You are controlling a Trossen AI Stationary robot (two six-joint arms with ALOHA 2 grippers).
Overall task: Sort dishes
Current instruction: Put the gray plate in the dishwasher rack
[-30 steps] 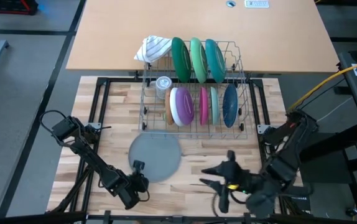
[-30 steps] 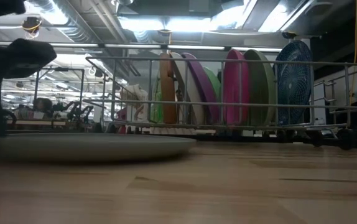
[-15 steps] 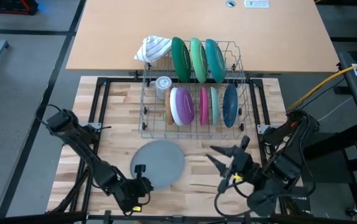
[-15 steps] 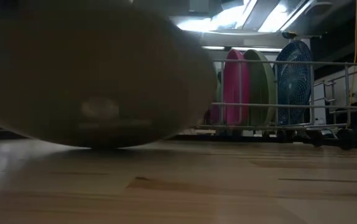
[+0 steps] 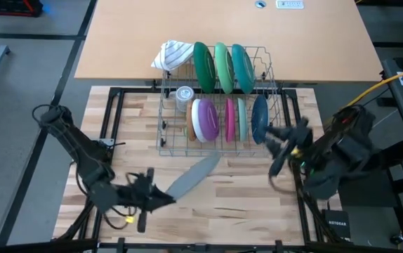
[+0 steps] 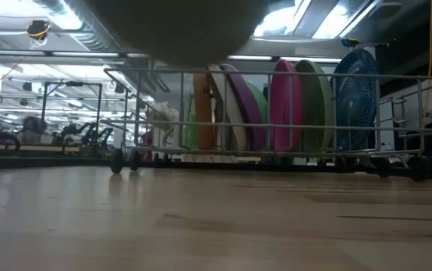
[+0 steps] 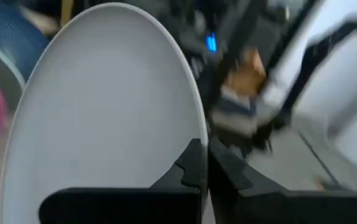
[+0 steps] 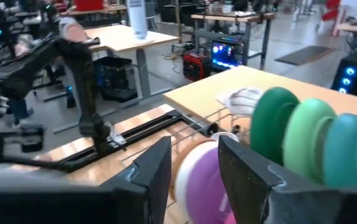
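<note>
So most of the sorting looked done at this point. The wire rack (image 5: 219, 98) sat around 12 o'clock from the table's middle, already loaded: three big dishes in dark green (image 5: 203, 67), light green (image 5: 222, 67) and teal (image 5: 241, 67) stood on edge in the far row. The near row held a tan one (image 5: 189, 121), a white-and-purple pair (image 5: 205, 119), a pink one (image 5: 229, 119) and a blue one (image 5: 259, 119). A small glass (image 5: 184, 93) and a striped cloth (image 5: 173, 53) were tucked in at the rack's 9 to 10 o'clock side.

The one dish left outside was the grey plate (image 5: 193, 176). The left gripper (image 5: 161, 199), down at about 7 o'clock, was clamped tight on the plate's rim and had it lifted off the wood, tilted up on edge with its free end pointing toward the rack. In the left wrist view you could see the fingers pinching that rim.

The right gripper (image 5: 280, 144) hung at roughly 3 o'clock, just beside the rack's end, fingers spread and holding nothing.

My guess is that what's left is slotting that grey plate into a free gap.
</note>
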